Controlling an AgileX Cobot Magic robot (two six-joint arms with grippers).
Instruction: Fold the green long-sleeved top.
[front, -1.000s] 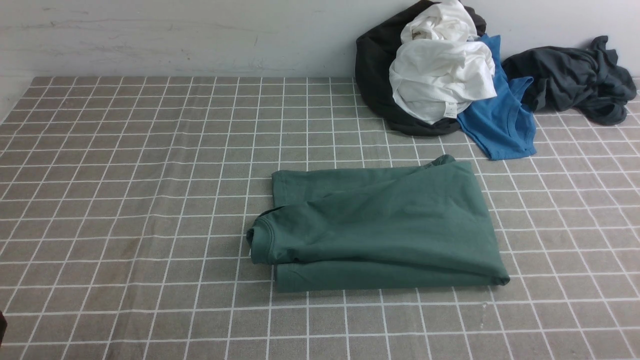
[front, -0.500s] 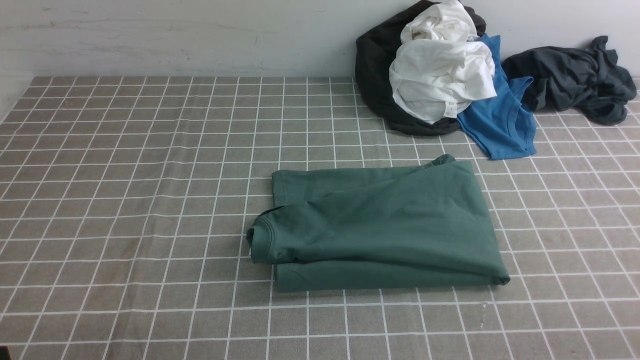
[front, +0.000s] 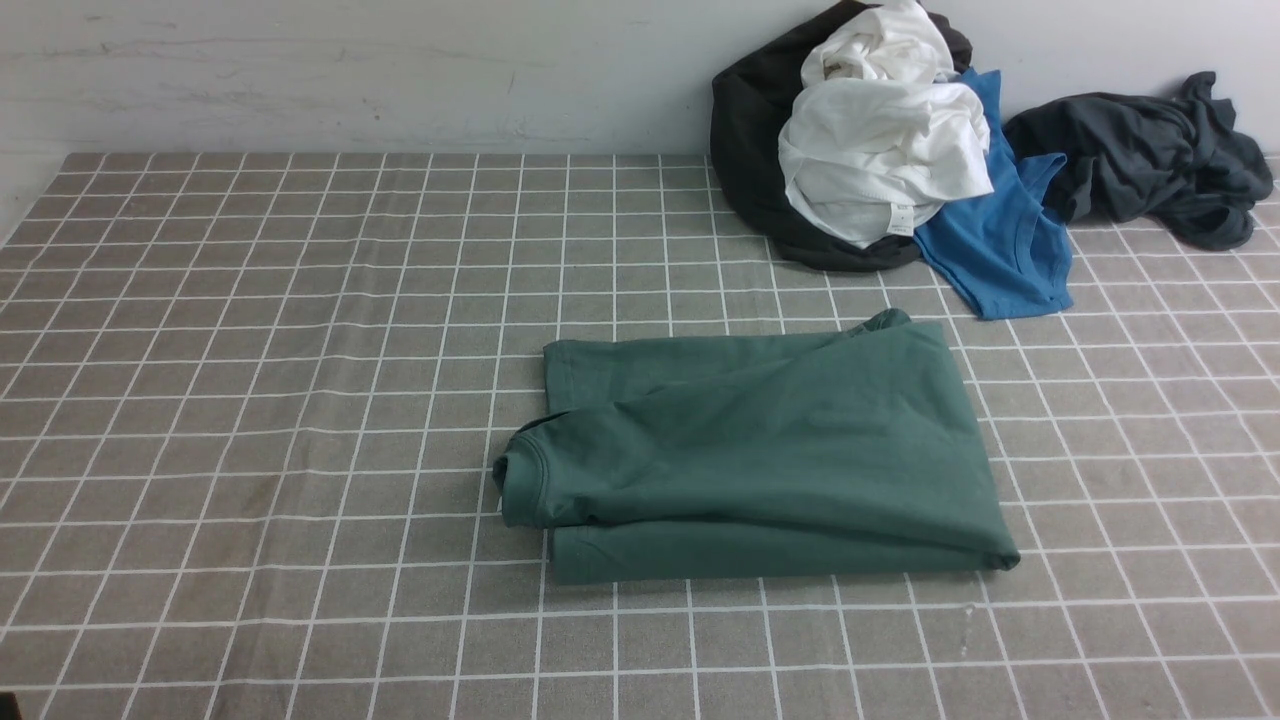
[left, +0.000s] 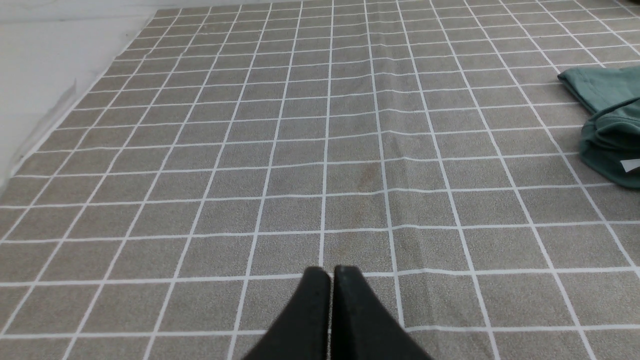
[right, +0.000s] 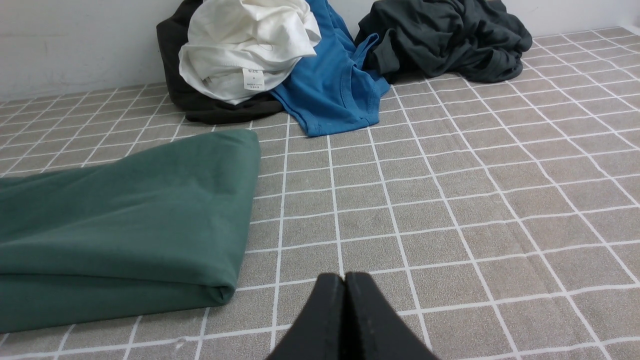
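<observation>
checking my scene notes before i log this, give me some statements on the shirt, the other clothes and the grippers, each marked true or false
1. The green top lies bundled over itself on the tiled surface. True.
2. The left gripper is clamped on the green top. False: its jaws are shut on nothing, away from the top.
3. The white garment lies on top of the black one. True.
4. The blue garment lies between the green top and the robot. False: it is beyond the top, near the wall.
5. The right gripper has its jaws shut, holding nothing. True.
</observation>
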